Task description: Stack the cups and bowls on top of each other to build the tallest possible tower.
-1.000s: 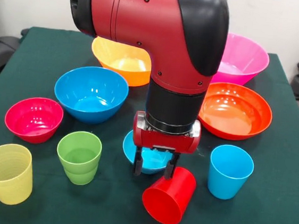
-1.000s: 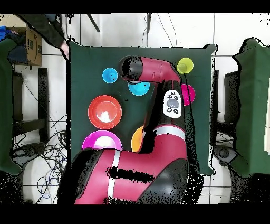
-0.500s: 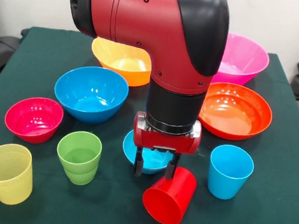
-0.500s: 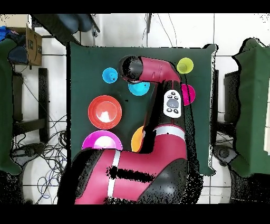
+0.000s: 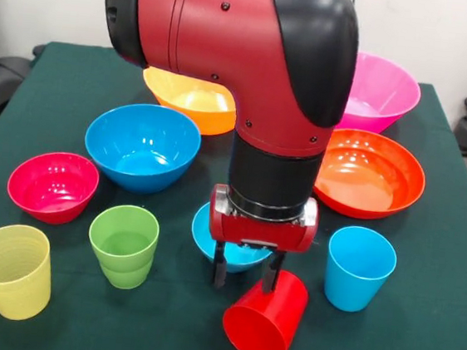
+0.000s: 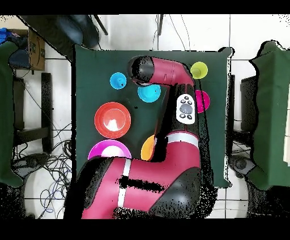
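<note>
My gripper (image 5: 244, 276) hangs open just above the table, at the closed end of the red cup (image 5: 267, 319). That cup lies on its side with its mouth toward the front edge, and the right finger (image 5: 271, 276) touches it. The small light blue bowl (image 5: 234, 249) sits right behind the fingers. The light blue cup (image 5: 360, 268), lime green cup (image 5: 123, 245) and yellow cup (image 5: 10, 270) stand upright along the front. Nothing is stacked. In the overhead view the arm (image 6: 164, 76) hides the gripper and the red cup.
Magenta bowl (image 5: 53, 185) and blue bowl (image 5: 142, 144) sit on the left, with the yellow-orange bowl (image 5: 193, 100) behind the arm. Pink bowl (image 5: 380, 90) and red-orange bowl (image 5: 370, 174) are at the right. A person (image 6: 73, 27) shows beyond the table's corner.
The gripper has come slightly forward. The red cup has been pushed slightly toward the front edge. The person at the corner has shifted.
</note>
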`<state>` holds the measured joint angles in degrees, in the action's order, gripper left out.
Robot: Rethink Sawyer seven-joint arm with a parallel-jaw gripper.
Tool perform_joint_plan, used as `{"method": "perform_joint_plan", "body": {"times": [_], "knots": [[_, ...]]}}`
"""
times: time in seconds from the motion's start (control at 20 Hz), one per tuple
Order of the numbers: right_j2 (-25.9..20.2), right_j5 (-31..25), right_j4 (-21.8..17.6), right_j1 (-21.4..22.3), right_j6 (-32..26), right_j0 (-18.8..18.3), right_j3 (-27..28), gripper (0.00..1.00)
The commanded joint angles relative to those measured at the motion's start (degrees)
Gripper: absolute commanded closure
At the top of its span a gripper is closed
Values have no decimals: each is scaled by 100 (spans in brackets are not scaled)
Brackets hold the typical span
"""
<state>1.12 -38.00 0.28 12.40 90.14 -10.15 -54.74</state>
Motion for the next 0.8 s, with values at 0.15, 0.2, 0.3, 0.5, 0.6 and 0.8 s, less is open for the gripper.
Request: {"method": "perform_joint_plan", "body": {"times": [0.15,0.2,0.3,0.5,0.6,0.8], "knots": [[-1008,-1054,47,-620,-525,-78,978,0],[-1006,-1105,47,-622,-516,-69,1007,0],[-1017,-1318,73,-622,-492,-53,1097,0],[-1036,-1667,142,-578,-390,-42,1048,0],[-1001,-1669,151,-507,-319,-64,890,0],[-978,-1681,159,-546,-263,-63,974,0]]}}
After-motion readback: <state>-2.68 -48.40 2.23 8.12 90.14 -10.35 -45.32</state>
